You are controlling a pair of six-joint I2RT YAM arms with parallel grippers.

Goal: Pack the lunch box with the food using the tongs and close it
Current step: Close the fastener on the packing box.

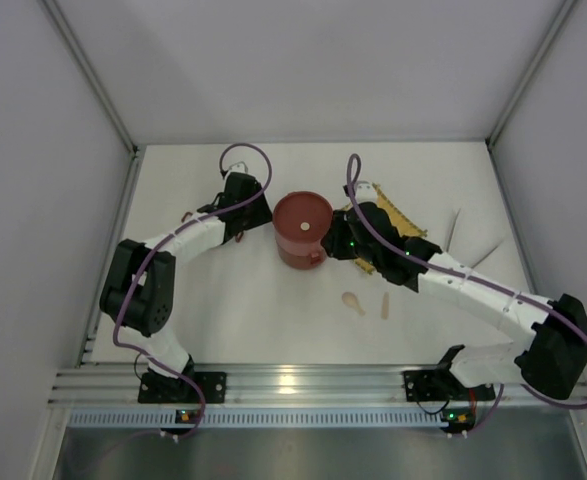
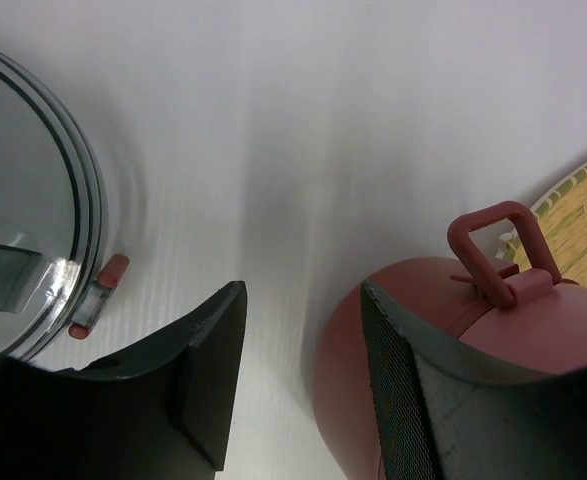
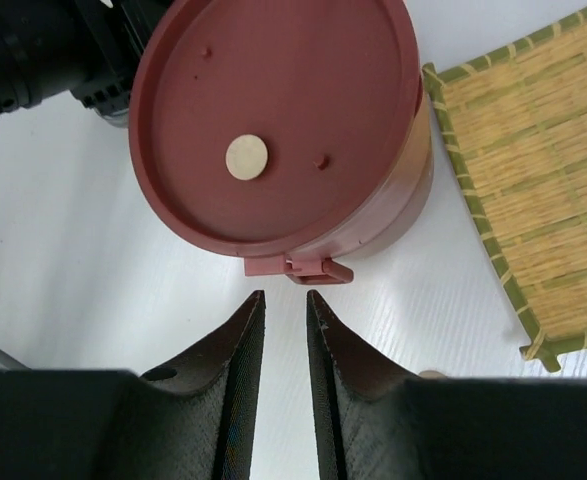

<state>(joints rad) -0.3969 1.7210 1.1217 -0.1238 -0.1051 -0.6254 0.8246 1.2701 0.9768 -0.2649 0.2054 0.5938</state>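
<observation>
Tiffin (image 1: pixel 301 228) on white tabletop (image 1: pixel 243 320), grey walls (image 1: pixel 303 70)

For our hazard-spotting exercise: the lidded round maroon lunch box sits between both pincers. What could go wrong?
The right pincer, narrowly open, points at the small maroon clasp; a misaimed push might slide the round maroon lunch box. The open left pincer flanks one side only, so the box could tip toward the yellow woven mat.
</observation>
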